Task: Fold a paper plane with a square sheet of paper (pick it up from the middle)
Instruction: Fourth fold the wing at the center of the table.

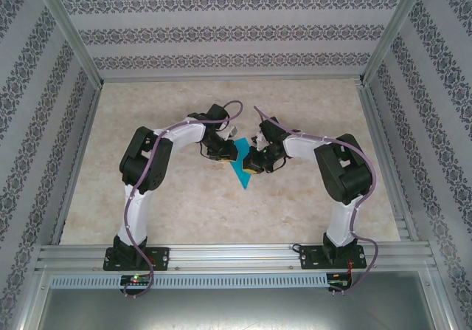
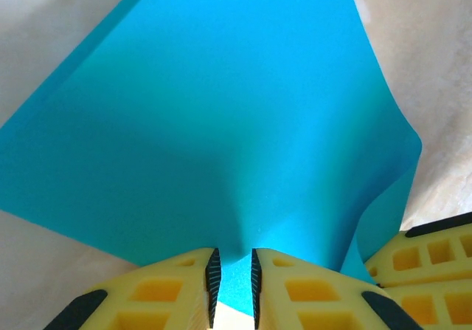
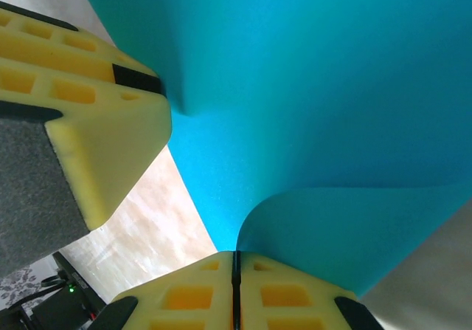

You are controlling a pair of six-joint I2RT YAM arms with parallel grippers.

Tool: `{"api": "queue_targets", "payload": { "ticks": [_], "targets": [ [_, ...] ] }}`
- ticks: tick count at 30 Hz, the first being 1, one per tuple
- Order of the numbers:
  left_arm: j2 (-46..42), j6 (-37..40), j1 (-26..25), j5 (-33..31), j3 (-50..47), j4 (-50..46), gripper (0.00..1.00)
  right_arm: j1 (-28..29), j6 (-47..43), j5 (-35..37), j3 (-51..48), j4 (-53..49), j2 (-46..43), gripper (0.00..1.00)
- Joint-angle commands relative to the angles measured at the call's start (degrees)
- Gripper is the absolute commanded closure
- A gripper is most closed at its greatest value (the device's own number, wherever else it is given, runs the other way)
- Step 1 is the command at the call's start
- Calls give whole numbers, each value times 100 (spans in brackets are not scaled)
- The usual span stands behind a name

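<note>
The square sheet of paper (image 2: 221,123) lies between my two grippers on the middle of the table (image 1: 147,204), well clear of every edge and corner of the surface, curled up at one rim rather than lying flat. My right gripper (image 3: 236,271) has its fingers pressed together on a curled rim of the sheet. My left gripper (image 2: 233,278) stands a narrow slot apart on top of the sheet, pressing it down, with no paper pinched between its fingers.

This stuff should weigh next to nothing and has no stiffness. It bows and curls wherever I leave it unsupported, and it would crease for good or tear if my grippers pulled against each other. The best hold is a shallow pinch at an edge or on a raised pucker near the middle, both grips moving together.

From above, my arms cover much of the sheet, so I cannot make out its full outline, whether any fold is set, or how deep the paper sits between my right pads
</note>
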Motion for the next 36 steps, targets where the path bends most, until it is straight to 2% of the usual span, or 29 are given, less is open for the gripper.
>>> {"api": "queue_targets", "payload": {
  "ticks": [1, 29, 36],
  "targets": [
    [78, 33, 31, -128, -205, -121, 76, 76, -19, 98, 142, -19, 127, 91],
    [172, 80, 44, -43, -207, -129, 76, 129, -182, 381, 336, -291, 385, 90],
    [202, 81, 51, -17, -221, -118, 76, 132, -224, 433, 344, -365, 456, 86]
  ]
}}
